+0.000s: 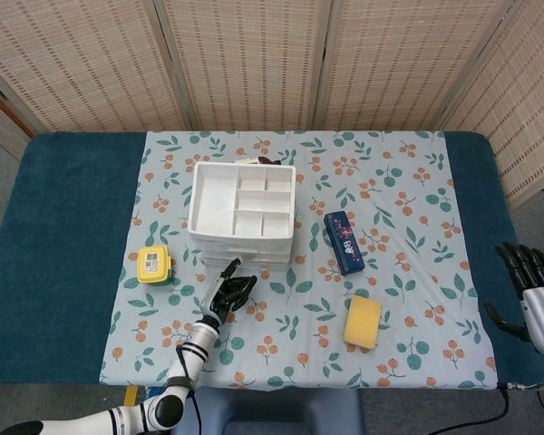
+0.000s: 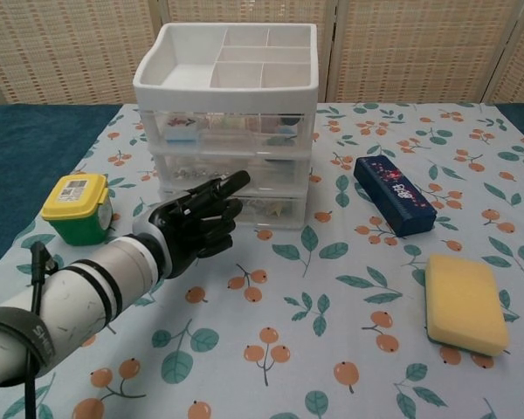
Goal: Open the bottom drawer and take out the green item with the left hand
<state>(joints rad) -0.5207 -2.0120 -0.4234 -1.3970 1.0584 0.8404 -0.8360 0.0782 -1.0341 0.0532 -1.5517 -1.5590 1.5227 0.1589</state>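
Note:
A white three-drawer organiser stands mid-table with an open divided tray on top. Its bottom drawer is closed; small items show dimly through the clear front, and no green one can be made out. My left hand is just in front of that drawer, one finger stretched to the drawer front, the others curled, holding nothing. My right hand hangs off the table's right edge with fingers spread and nothing in it.
A green box with a yellow lid sits left of the organiser. A dark blue case lies to its right, a yellow sponge nearer the front. A floral cloth covers the table.

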